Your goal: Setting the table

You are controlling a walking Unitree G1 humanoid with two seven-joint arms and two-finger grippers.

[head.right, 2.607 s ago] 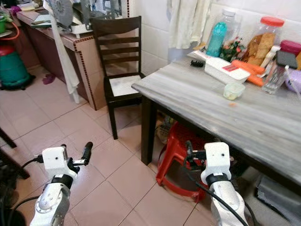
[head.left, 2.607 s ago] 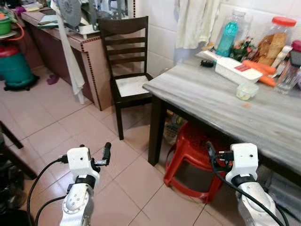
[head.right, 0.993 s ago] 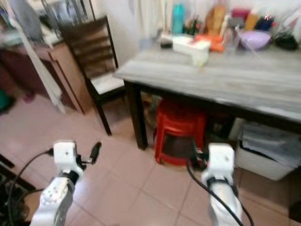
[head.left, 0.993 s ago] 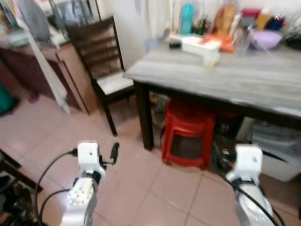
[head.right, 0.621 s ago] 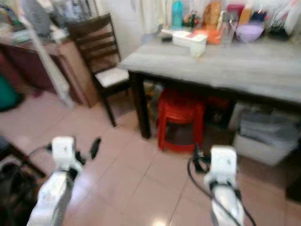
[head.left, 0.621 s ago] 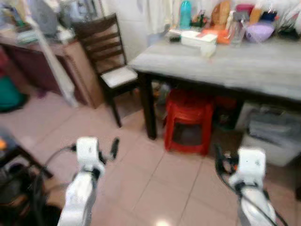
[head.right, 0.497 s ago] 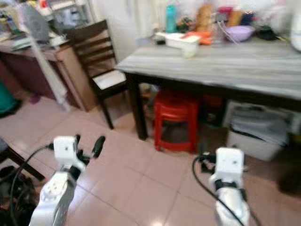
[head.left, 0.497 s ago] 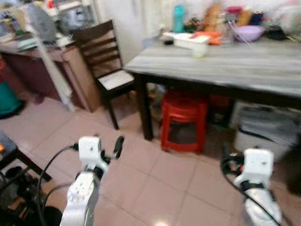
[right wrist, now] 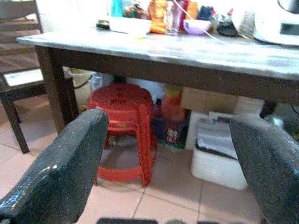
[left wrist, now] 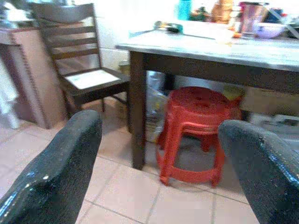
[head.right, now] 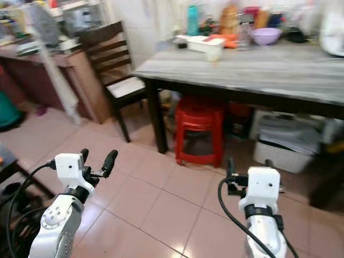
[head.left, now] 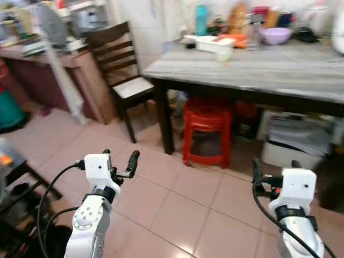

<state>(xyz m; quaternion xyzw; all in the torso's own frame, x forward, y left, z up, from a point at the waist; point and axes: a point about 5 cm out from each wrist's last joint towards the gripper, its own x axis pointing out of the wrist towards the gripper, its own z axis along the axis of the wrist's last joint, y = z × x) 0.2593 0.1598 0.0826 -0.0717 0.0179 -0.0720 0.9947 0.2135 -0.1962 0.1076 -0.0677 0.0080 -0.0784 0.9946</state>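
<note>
1. Table, grey-topped on dark legs, stands well ahead of both grippers across the tiled floor; neither gripper touches it.
2. Left gripper hovers at about tabletop height over the floor at the robot's left, fingers spread with nothing between them; in the left wrist view its fingers frame the table's near leg.
3. Right gripper hovers at about tabletop height at the robot's right, fingers parted and empty; in the right wrist view its fingers frame the table's underside.
4. Red stool, apparently several stacked, sits under the table between the two grippers' lines of sight.
5. Dark wooden chair stands just beside the table's left end, against the wall.
6. White bin rests on the floor under the table's right part, partly shaded.
7. Far edge of the tabletop carries a teal bottle, a white tray, a small pale cup and a purple bowl; other jars beside them are too blurred to identify.
8. White appliance at the table's right end is cut off by the frame.
9. Counter at the left is blurred; its contents cannot be made out.
</note>
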